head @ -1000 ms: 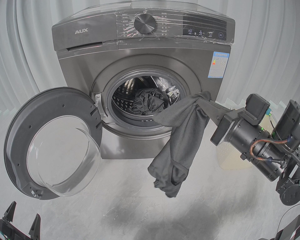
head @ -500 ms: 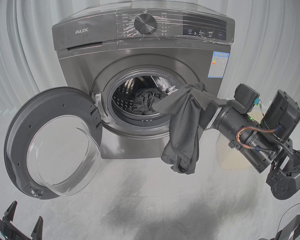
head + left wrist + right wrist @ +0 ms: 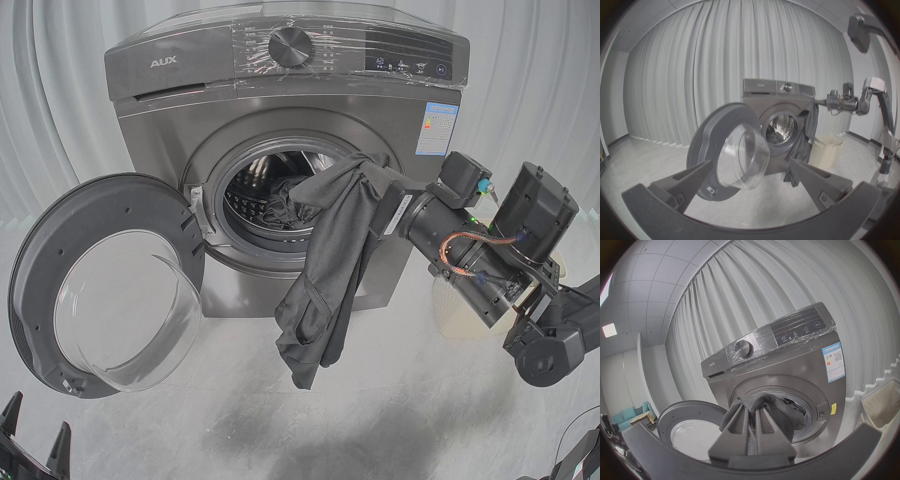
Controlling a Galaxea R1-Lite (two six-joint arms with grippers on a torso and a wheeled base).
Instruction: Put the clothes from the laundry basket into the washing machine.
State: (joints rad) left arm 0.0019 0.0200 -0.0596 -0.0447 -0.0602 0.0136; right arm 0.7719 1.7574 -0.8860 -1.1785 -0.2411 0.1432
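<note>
Pale pleated curtains hang behind a grey washing machine standing on a light floor, its round door swung fully open.

The right gripper is clamped narrowly on a dark shirt, with a fold of the cloth pinched between its two fingers. It holds the gathered top of the shirt right at the rim of the drum opening, which lies just ahead of the fingertips. Most of the cloth hangs below the gripper, outside the machine and down its front, and the hem is clear of the floor. Deeper in the drum, beyond the fingertips, another dark piece of clothing already lies inside.

Behind and below the right arm stands the cream laundry basket. I cannot tell from these views whether it has any clothes left in it.

The left gripper is low and well apart from the machine, with its fingers spread wide and nothing between them.

By my judgement the task is partly done: at least one piece is loaded, and this shirt is at the mouth but not yet in. Its hanging length has to be carried through the opening and let go, and then the basket needs checking.
</note>
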